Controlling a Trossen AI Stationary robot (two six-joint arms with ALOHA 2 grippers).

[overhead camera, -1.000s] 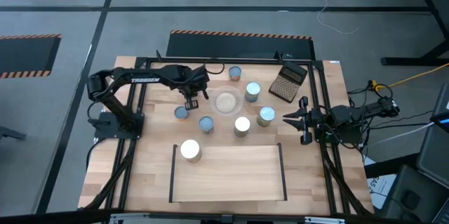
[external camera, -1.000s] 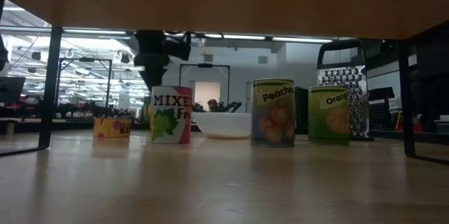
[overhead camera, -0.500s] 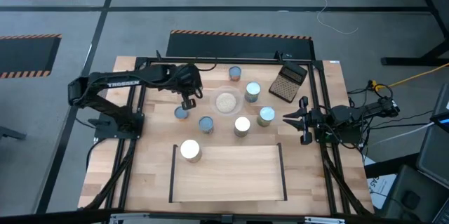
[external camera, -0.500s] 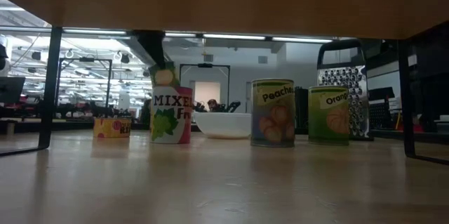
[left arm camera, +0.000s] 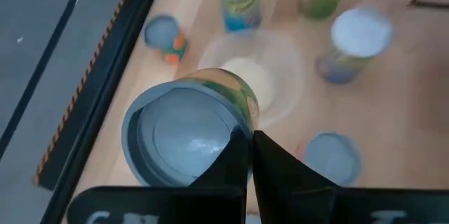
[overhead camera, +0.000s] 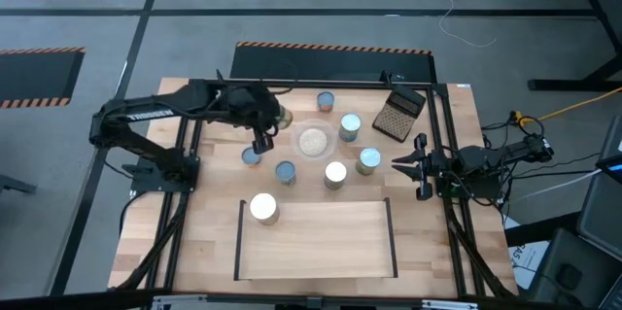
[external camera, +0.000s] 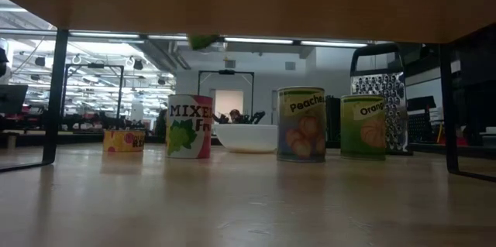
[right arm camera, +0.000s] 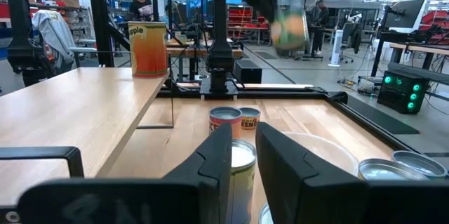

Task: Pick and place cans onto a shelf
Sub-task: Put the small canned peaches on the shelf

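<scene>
My left gripper [overhead camera: 264, 133] is shut on a green-labelled can with a grey-blue top [left arm camera: 184, 136], held high above the table's far left part; the can also shows in the right wrist view [right arm camera: 288, 27]. One can [overhead camera: 263, 208] stands on the shelf's [overhead camera: 321, 247] far left corner. Several cans stand on the table around the bowl, among them a far one [overhead camera: 326, 102], a left one [overhead camera: 251, 156] and a right one [overhead camera: 368, 160]. My right gripper [overhead camera: 413, 165] is open and empty at the table's right edge. My left gripper holds the can at its top end, by the rim [left arm camera: 237, 130] beside the fingers. The fingers themselves hide the exact place of contact. The can hangs below the gripper, lifted clear of the table; only its green bottom edge [external camera: 203, 42] shows in the low view.
A clear bowl of beige grains [overhead camera: 313, 142] stands among the cans. A dark grater [overhead camera: 400, 114] stands upright at the far right. Black frame bars [overhead camera: 292, 84] run round the table. The shelf board's middle and right part are bare wood.
My left gripper has gone up with the can. The can was near table height behind the mixed-fruit can a second ago. It now hangs clear, almost out of the low view's top, a little further toward the table's right.
</scene>
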